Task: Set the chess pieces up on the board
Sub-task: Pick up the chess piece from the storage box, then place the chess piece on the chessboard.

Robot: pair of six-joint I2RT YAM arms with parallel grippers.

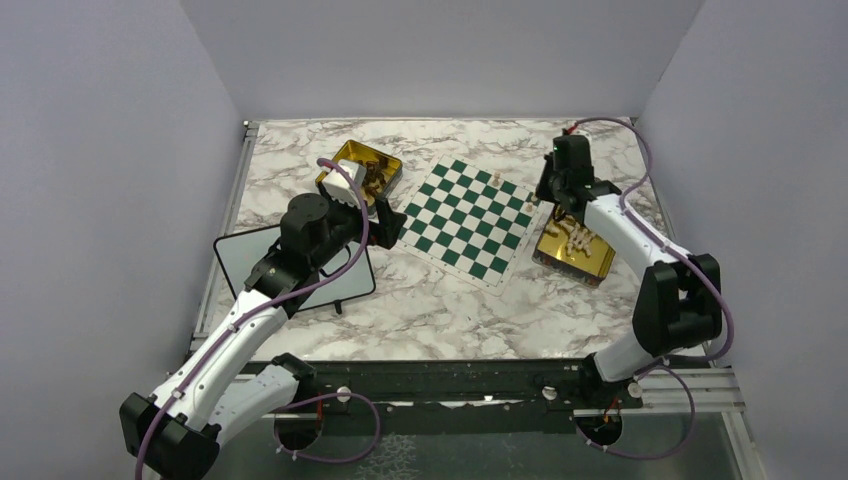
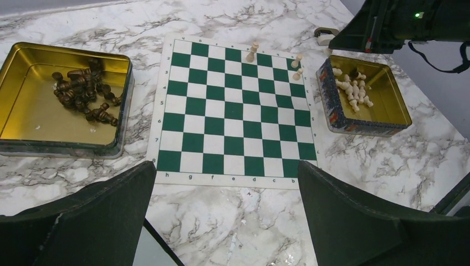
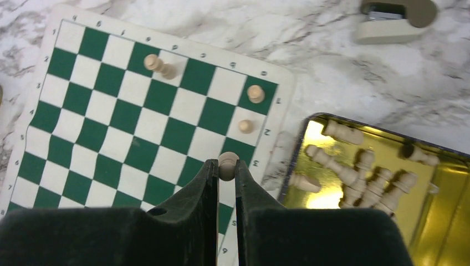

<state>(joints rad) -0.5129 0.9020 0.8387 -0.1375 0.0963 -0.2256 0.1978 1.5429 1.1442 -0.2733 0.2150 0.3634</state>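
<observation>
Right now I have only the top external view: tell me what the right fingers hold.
Observer: The right fingers are shut on one pale chess piece.
Operator: Now report the other arm.
Observer: The left fingers are open and hold nothing.
Operator: Count what is already set up.
Observer: Only three pale pieces stand on the board; no dark ones.

Robot lab cell: plain grey walls (image 1: 450, 50), marble-print table (image 1: 450, 305).
</observation>
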